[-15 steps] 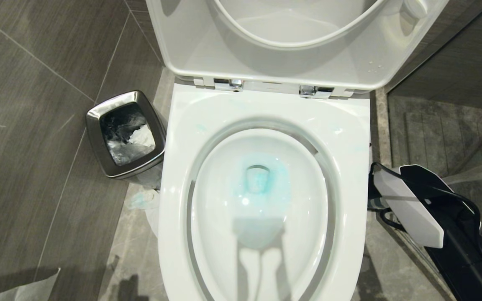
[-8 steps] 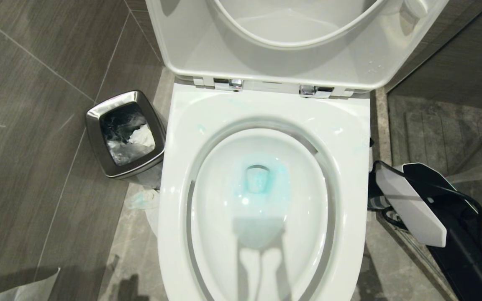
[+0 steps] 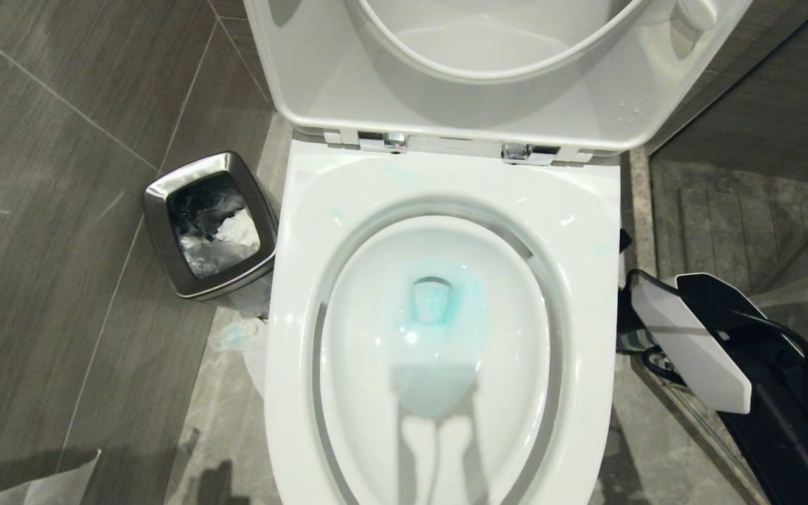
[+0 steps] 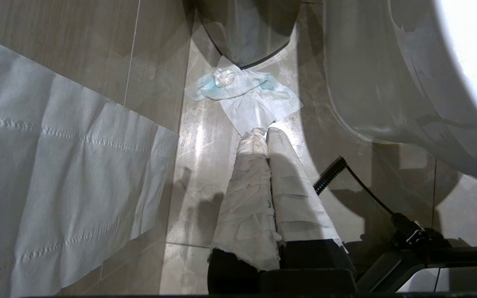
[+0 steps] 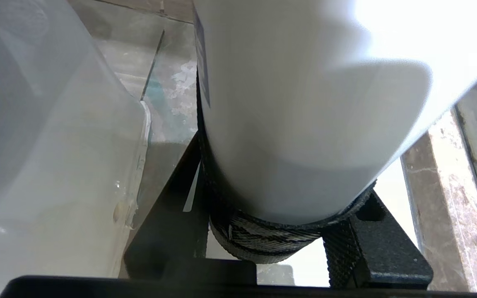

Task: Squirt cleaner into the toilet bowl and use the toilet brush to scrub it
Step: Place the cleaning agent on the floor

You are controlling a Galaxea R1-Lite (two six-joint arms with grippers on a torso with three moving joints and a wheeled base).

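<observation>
Blue cleaner already pools around the drain of the toilet bowl (image 3: pixel 439 330), so the squirting looks done; scrubbing remains. The toilet brush (image 3: pixel 807 287) stands untouched at the bowl's right. Right gripper (image 5: pixel 288 231) fingers half-open, clamping a white bottle (image 5: pixel 304 116). Left gripper (image 4: pixel 263 134) fingers closed, empty, above the floor.

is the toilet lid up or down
Up: the lid and seat stand raised behind the bowl's open rim.

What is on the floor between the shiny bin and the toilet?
A crumpled tissue with blue stains lies on the floor in the gap between the steel waste bin and the toilet bowl. The head view shows it.
</observation>
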